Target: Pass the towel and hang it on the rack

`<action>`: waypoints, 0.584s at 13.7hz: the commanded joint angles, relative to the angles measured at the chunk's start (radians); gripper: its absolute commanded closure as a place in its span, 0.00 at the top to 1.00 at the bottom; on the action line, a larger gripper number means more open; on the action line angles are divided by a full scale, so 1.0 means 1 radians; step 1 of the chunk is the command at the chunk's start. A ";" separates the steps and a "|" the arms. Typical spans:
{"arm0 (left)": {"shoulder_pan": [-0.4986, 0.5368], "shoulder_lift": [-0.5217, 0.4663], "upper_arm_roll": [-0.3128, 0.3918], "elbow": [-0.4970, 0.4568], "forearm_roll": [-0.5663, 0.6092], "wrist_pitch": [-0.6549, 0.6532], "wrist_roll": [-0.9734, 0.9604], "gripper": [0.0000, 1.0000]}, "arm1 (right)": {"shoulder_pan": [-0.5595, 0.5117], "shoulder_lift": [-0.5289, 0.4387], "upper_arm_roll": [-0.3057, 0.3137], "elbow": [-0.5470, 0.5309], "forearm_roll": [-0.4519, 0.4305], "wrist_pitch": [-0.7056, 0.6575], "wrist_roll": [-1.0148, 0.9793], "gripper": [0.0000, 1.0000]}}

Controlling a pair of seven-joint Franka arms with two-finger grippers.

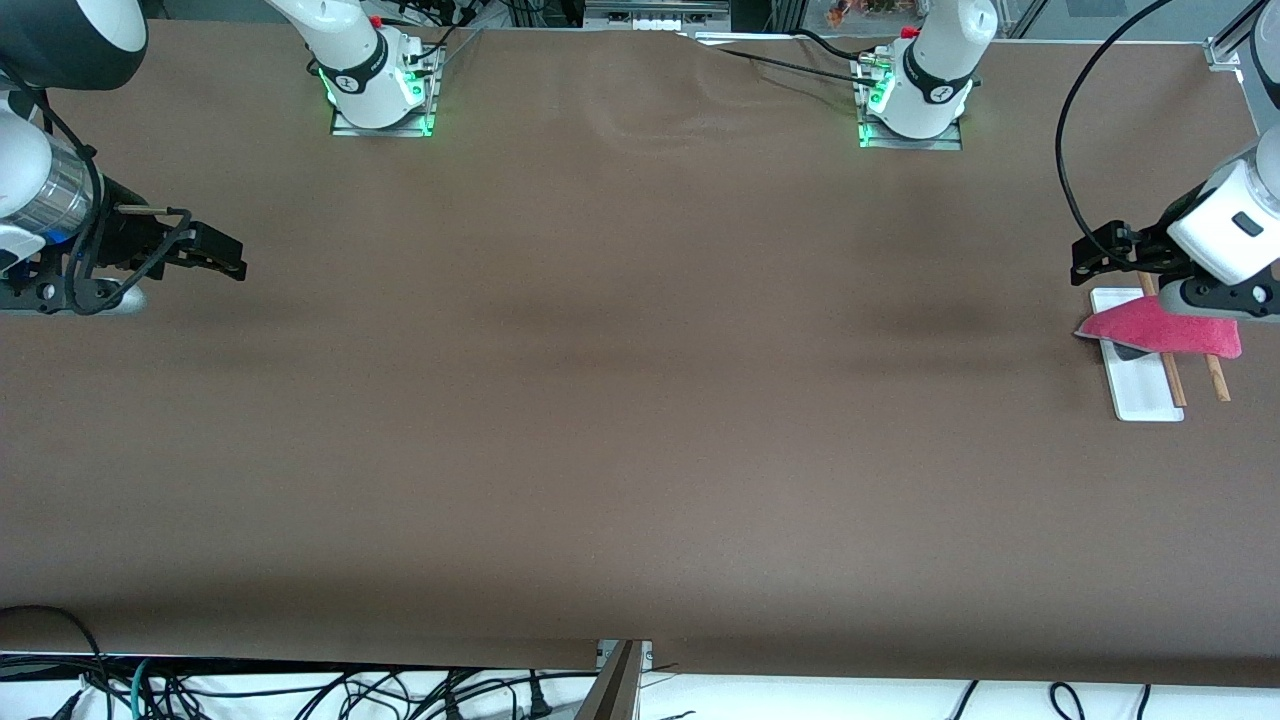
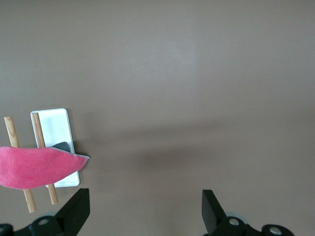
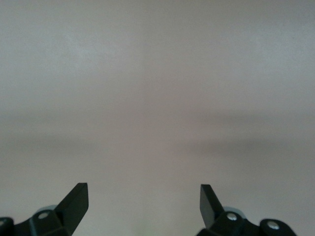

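So the towel (image 1: 1165,333), a bright pink-red one, is draped across both wooden rods of the rack (image 1: 1145,385), way over at the left arm's end of the table (image 1: 620,400). From the front view it sits like a slanted band over the rods, with one pointed corner hanging out past the rack's white base toward the middle of the table. The rod ends stick out from under the cloth on the side nearer the front camera. In the left wrist view you get the same thing: towel (image 2: 37,167) lying over the two rods, the white base of the rack (image 2: 54,130) showing underneath, plus a small dark patch right where the cloth's corner crosses the base.

The left gripper (image 1: 1100,258) is up in the air just beside the rack, over the bare table at the rack's edge farther from the front camera. Its fingers are spread wide with nothing between them, and it isn't touching the towel; in its own wrist view the left gripper (image 2: 145,209) has only brown tabletop between the tips.

The right gripper (image 1: 225,258) is well apart from all this, waiting over the table at the right arm's end. Also spread wide and empty, and its wrist view (image 3: 143,201) shows just plain table surface.
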 commanded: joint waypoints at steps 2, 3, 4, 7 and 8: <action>-0.026 -0.078 0.021 -0.107 -0.009 0.060 -0.020 1.00 | -0.013 -0.035 0.009 -0.036 -0.009 0.003 -0.014 1.00; -0.017 -0.077 0.019 -0.109 -0.014 0.060 -0.021 1.00 | -0.013 -0.035 0.011 -0.036 -0.007 0.003 -0.014 1.00; -0.010 -0.075 0.016 -0.109 -0.019 0.060 -0.021 1.00 | -0.013 -0.035 0.012 -0.036 -0.007 0.003 -0.014 1.00; 0.098 -0.071 -0.095 -0.104 -0.020 0.060 -0.023 1.00 | -0.013 -0.035 0.014 -0.036 -0.004 0.005 -0.008 1.00; 0.123 -0.071 -0.125 -0.102 -0.020 0.060 -0.023 1.00 | -0.013 -0.037 0.014 -0.036 -0.004 0.005 -0.008 1.00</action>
